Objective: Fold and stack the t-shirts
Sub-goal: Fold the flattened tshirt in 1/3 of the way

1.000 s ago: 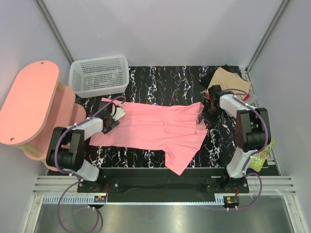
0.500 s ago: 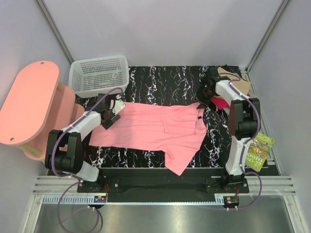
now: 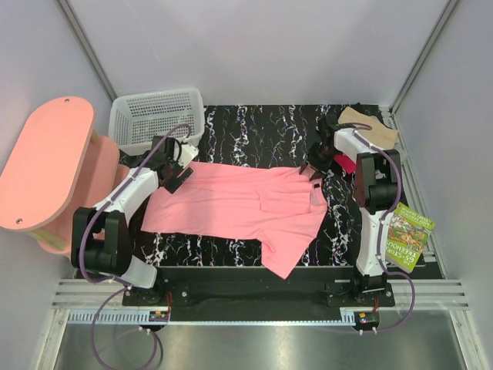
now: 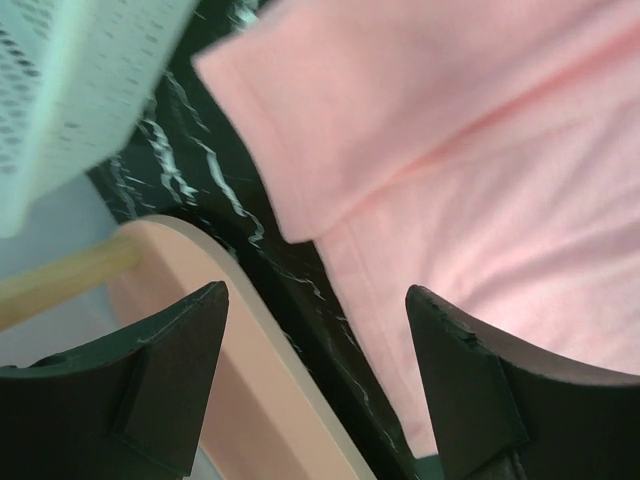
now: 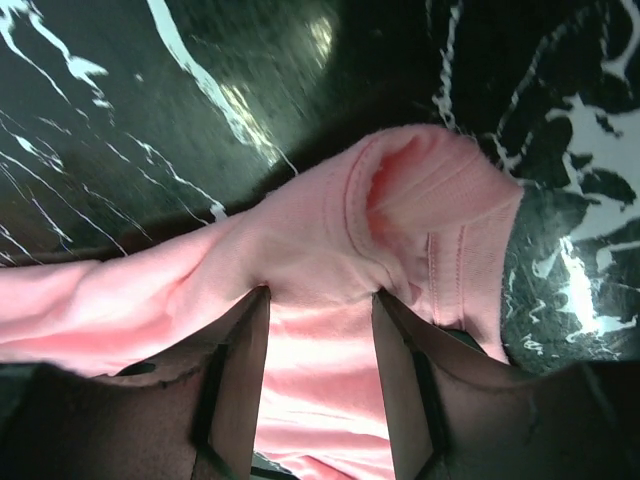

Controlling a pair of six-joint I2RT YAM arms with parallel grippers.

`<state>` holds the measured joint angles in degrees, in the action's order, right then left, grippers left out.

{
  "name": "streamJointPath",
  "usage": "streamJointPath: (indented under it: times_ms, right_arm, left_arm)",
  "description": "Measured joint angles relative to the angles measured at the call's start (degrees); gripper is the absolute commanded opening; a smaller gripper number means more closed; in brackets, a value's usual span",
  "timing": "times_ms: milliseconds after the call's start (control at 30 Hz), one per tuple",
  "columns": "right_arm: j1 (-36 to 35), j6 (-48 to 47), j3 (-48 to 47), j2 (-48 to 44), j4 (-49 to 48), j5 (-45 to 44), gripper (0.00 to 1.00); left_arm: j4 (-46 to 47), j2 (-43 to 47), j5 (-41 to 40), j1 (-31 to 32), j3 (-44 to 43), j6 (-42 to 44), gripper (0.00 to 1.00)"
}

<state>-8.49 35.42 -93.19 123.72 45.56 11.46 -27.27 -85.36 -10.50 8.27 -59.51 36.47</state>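
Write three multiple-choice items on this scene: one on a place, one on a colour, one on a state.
1. The white basket stands:
A. at the far left corner of the table, by the pink stool
B. at its near right corner
C. in its middle

2. The shirt spread out on the table is:
A. grey
B. pink
C. black

3. The left gripper is:
A. open and empty
B. shut on the shirt
C. shut on the basket

Answers:
1 A, the top view shows it beside the stool.
2 B, the cloth is plainly pink.
3 A, the wrist view shows its fingers apart with nothing between.
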Motion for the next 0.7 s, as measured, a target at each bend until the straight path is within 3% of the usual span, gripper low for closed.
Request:
streamJointPath:
  times_ms: [200, 367, 567, 700]
  right_arm:
    - [-0.04, -0.87, -14.10, 8.33, 4.85, -1.36, 0.53]
    - [-0.09, -3.08, -23.63, 13.18, 7.74, -4.28, 0.61]
    - [-0.33, -4.59, -26.01, 13.00, 10.84, -7.43, 0.66]
    - [-1.20, -5.18, -19.56, 5.62, 11.78, -11.19, 0.68]
  left_arm:
    - [-1.29, 0.02, 0.22, 0.55, 3.69, 0.02, 0.77]
    - [-1.64, 0.26, 0.24, 0.70, 4.81, -0.13, 0.77]
    - [-1.75, 1.38, 0.20, 1.57, 4.94, -0.61, 0.78]
    - [-2.34, 5.07, 0.17, 2.12, 6.03, -0.92, 0.80]
